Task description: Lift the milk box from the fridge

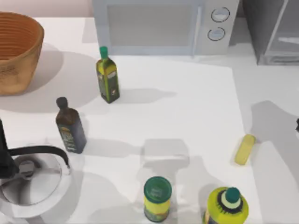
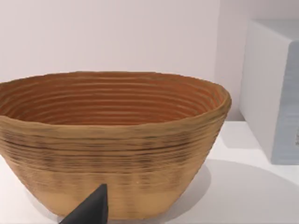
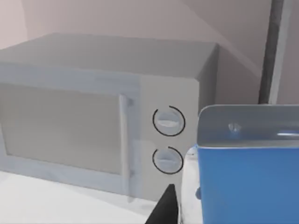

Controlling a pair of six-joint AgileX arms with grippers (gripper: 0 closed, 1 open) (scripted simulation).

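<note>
The milk box (image 3: 247, 172), blue with a pale folded top, fills the near side of the right wrist view, in front of the microwave. One dark fingertip (image 3: 164, 207) of my right gripper lies against its white side; the other finger is hidden behind the carton. A sliver of my right arm (image 1: 297, 125) shows at the table's right edge in the top view. The fridge (image 1: 275, 32), grey with a pale framed door panel, stands at the back right. My left arm (image 1: 3, 149) is parked at the left edge, facing the basket.
A white microwave (image 1: 163, 25) with two knobs stands at the back. A woven basket (image 1: 16, 49) sits back left. Two dark bottles (image 1: 108, 77) (image 1: 70, 126), a kettle (image 1: 28, 179), a green-lidded can (image 1: 157, 198), a yellow-green bottle (image 1: 226, 205) and a yellow bar (image 1: 245, 149) stand around.
</note>
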